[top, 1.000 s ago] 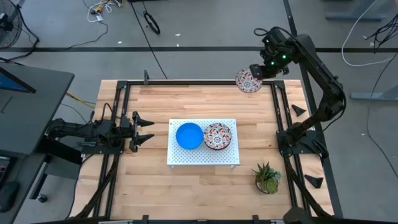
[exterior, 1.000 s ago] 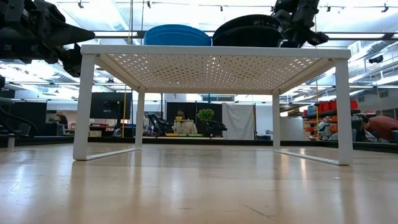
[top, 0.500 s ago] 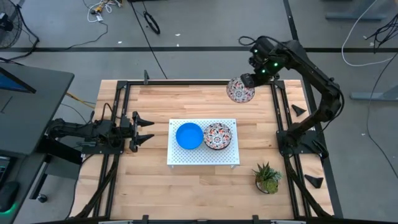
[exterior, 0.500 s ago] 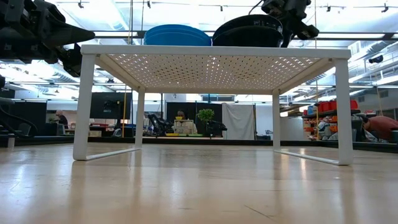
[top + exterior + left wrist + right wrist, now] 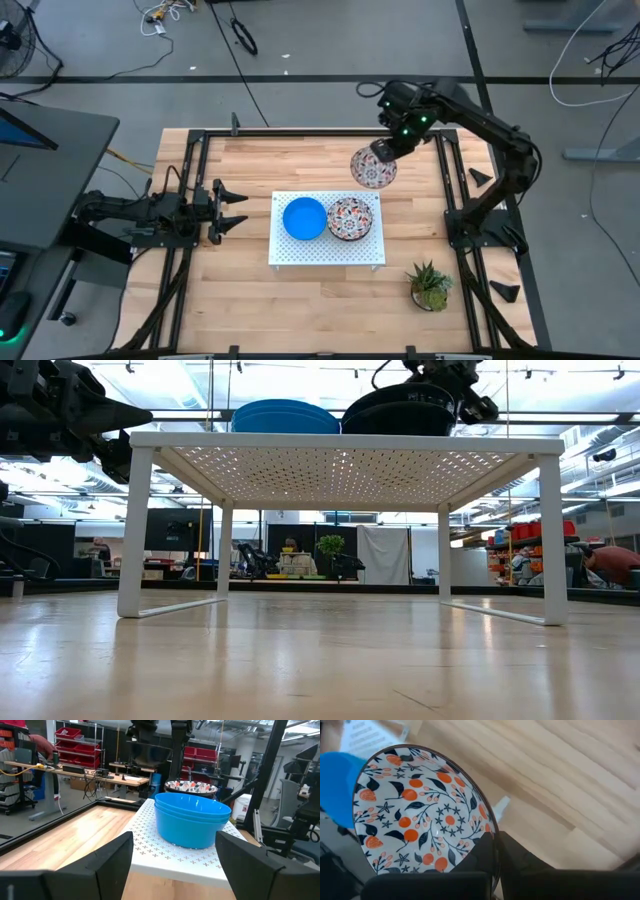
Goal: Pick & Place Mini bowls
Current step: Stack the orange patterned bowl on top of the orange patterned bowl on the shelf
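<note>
- Floral-patterned small round bowl [image 5: 372, 169], white with red and dark leaves and berries, hangs in the air over the pale wooden table [image 5: 320, 300], just beyond the far right corner of the white perforated rectangular board [image 5: 326, 252]
- Right gripper [image 5: 384, 152] is clenched on that bowl's rim; in the right wrist view one dark finger [image 5: 520, 860] presses on the outside of the rim while the bowl's [image 5: 420, 815] patterned inside faces the camera
- On the board, a second floral bowl [image 5: 350, 218] sits on the right half, touching the plain bright blue round bowl [image 5: 304, 218] on the left half
- From the left wrist view the blue bowl [image 5: 192, 819] shows two rims, one nested in the other, so it is a stack; the floral bowl [image 5: 191, 786] stands behind it
- The low view shows the board [image 5: 340, 442] as a raised white stand on four legs, with the blue stack [image 5: 285, 416] and a dark-looking bowl [image 5: 398, 412] on top, and the right arm's gripper above the latter
- Left gripper [image 5: 232, 210] waits raised at the left side of the table, pointing at the board, its two fingers [image 5: 107, 865] spread apart and empty
- Small green potted plant [image 5: 431, 285] stands near the table's front right corner, well apart from the bowls
</note>
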